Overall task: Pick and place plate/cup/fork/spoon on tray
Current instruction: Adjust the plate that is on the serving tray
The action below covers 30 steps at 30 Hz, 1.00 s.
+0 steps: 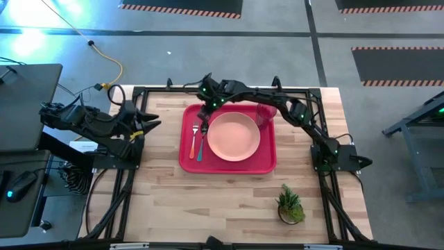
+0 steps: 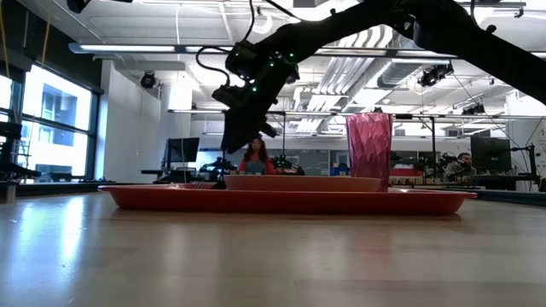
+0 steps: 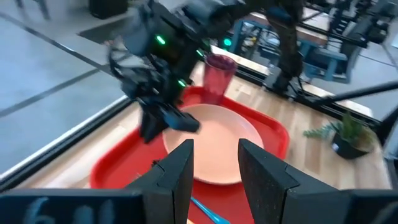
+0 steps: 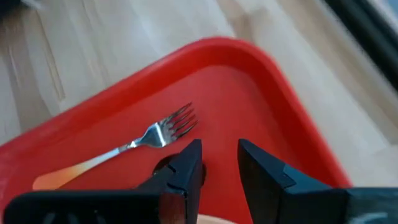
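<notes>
Below and just left of the right gripper [image 4: 219,163], whose two dark fingers stand slightly parted and hold nothing, lies the small silver-tined fork with the orange-red handle [image 4: 124,148], flat on the large red rectangular plastic tray [image 1: 267,149]. Just beside the fork lies the small spoon with the slim light-blue handle [image 1: 201,145], parallel to it. Next beyond the gripper, the round shallow peach-pink plate [image 1: 234,135] occupies the tray's middle. Farther along the right arm, the translucent red-pink plastic tumbler [image 2: 368,142] stands upright at the plate's far edge. Well apart, over the table's left side, the left gripper [image 3: 213,163] moves, fingers parted and empty. A small potted green plant [image 1: 290,205] stands on the wooden table [image 1: 208,201], away from the tray.
</notes>
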Available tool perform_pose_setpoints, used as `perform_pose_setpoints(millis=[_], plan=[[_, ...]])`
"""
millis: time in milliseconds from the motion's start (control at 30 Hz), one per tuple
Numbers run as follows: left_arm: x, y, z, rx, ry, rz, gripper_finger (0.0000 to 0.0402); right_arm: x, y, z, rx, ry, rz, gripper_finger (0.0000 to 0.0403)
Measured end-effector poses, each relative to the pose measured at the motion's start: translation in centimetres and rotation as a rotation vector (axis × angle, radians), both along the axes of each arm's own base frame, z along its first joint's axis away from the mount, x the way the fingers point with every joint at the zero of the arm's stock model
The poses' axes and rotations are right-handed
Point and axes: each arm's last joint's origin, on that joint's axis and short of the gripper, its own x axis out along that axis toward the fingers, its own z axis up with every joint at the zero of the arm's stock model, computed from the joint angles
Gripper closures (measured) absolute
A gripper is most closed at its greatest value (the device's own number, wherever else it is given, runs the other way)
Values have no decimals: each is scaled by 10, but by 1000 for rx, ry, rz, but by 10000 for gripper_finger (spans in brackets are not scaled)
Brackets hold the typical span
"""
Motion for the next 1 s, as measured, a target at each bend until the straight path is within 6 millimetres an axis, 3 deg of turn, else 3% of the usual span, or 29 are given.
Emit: perform_pose_setpoints(millis=[167, 267, 467, 700, 1000], plan=[[-1, 3, 1, 24, -15, 80, 287, 3, 9, -7, 8, 16, 14, 309], [-1, 6, 1, 19, -23, 123, 287, 5, 12, 2, -2, 3, 17, 309], [3, 11, 5, 9, -61, 156, 287, 3, 9, 53, -68, -135, -5, 309], [8, 20, 14, 56, -100, 152, 287, -33, 6, 122, -185, -218, -92, 309], [17, 37, 15, 35, -96, 229, 287, -74, 9, 187, -244, -347, -144, 309]])
